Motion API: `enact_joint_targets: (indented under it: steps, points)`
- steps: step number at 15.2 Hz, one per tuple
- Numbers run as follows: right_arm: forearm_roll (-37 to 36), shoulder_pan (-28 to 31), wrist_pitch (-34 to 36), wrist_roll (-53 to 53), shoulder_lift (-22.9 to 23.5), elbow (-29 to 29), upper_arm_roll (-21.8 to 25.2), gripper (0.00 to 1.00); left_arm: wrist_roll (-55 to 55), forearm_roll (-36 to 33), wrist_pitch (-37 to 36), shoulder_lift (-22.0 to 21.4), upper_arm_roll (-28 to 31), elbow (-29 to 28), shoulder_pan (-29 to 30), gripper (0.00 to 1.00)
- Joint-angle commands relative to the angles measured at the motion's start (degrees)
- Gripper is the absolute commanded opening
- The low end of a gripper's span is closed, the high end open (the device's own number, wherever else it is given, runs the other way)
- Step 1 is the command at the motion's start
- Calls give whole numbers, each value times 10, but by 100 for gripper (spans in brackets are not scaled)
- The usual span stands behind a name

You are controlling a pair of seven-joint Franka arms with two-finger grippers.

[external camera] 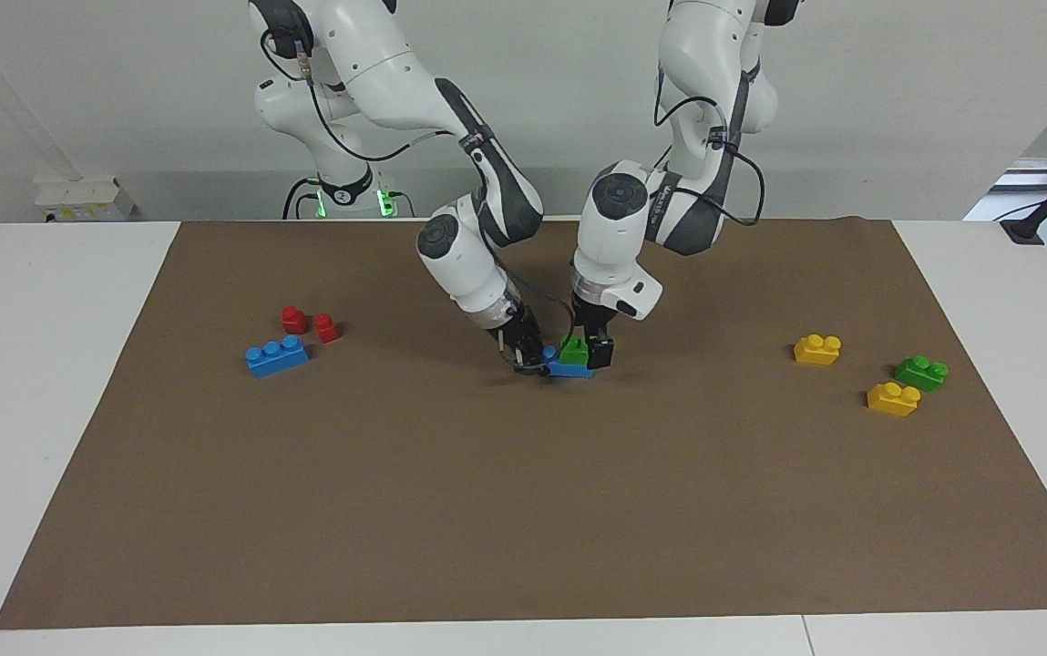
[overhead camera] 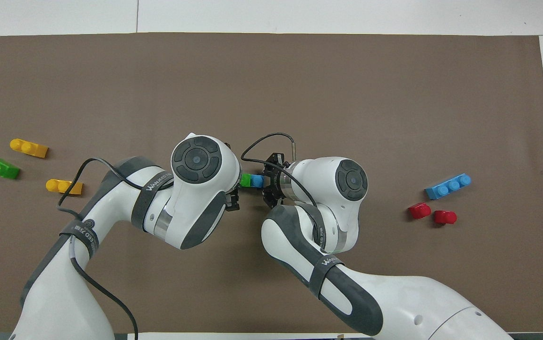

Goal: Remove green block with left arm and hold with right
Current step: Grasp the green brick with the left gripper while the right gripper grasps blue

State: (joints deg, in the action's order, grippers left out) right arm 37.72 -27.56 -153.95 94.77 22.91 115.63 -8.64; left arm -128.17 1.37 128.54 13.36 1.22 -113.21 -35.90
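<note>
The green block [external camera: 573, 349] sits on top of a blue brick [external camera: 569, 369] in the middle of the brown mat. My left gripper [external camera: 589, 352] comes straight down and is open near the green block. My right gripper [external camera: 532, 358] comes in tilted from the right arm's end and is closed on the end of the blue brick. In the overhead view the green block [overhead camera: 245, 180] and the blue brick [overhead camera: 257, 180] show in the gap between the two wrists. The right gripper [overhead camera: 268, 182] is at the blue brick. The left gripper's fingers are hidden under its wrist.
A darker green brick [external camera: 921, 372] and two yellow bricks [external camera: 817, 349] [external camera: 893, 398] lie toward the left arm's end. A second blue brick [external camera: 277, 356] and two small red pieces [external camera: 293, 319] [external camera: 327, 327] lie toward the right arm's end.
</note>
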Motion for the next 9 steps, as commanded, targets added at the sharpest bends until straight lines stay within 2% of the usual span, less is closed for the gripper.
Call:
enact_joint_targets:
  steps: [1, 2, 3, 4, 5, 6, 9]
  points:
    - [13, 1, -7, -1, 2, -1, -2, 0, -11, -9, 15, -1, 9, -13, -11, 100]
    - [13, 1, -7, -1, 2, -1, -2, 0, -11, -18, 17, -1, 8, -15, -11, 98]
    - [13, 1, -8, -1, 2, -1, -2, 0, -11, -31, 17, -1, 8, -17, -12, 80]
    - [13, 1, -8, -1, 2, -1, -2, 0, -11, -32, 19, -1, 8, -18, -13, 59]
    - [13, 1, -9, -1, 2, -1, -2, 0, -9, -33, 19, -1, 8, -17, -15, 13]
    - [13, 1, -9, -1, 2, -1, -1, 0, -8, -35, 20, -1, 8, -16, -16, 0]
    - [13, 1, -9, -1, 2, -1, -1, 0, -8, -36, 24, -3, 5, -14, -14, 0]
